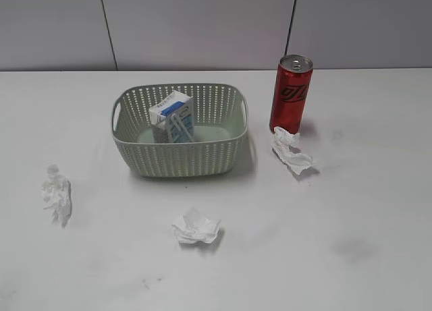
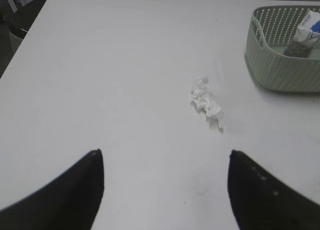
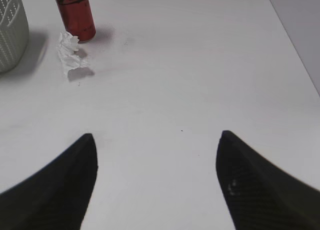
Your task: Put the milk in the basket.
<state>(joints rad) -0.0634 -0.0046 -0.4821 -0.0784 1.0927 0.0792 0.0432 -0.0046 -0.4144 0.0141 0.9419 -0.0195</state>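
The milk (image 1: 173, 117), a small white and blue carton with a straw on its side, stands inside the pale green perforated basket (image 1: 179, 156) at the middle of the table. The left wrist view shows the basket (image 2: 280, 70) at far right with the milk (image 2: 306, 33) in it. The right wrist view shows only a corner of the basket (image 3: 10, 35). My left gripper (image 2: 165, 152) is open and empty over bare table, well left of the basket. My right gripper (image 3: 156, 135) is open and empty over bare table, right of the basket. Neither gripper shows in the exterior view.
A red can (image 1: 290, 94) stands right of the basket, with a crumpled tissue (image 1: 291, 151) at its foot. Another tissue (image 1: 196, 228) lies in front of the basket and a third (image 1: 57, 193) at the left. The table edge (image 3: 295, 45) runs along the right.
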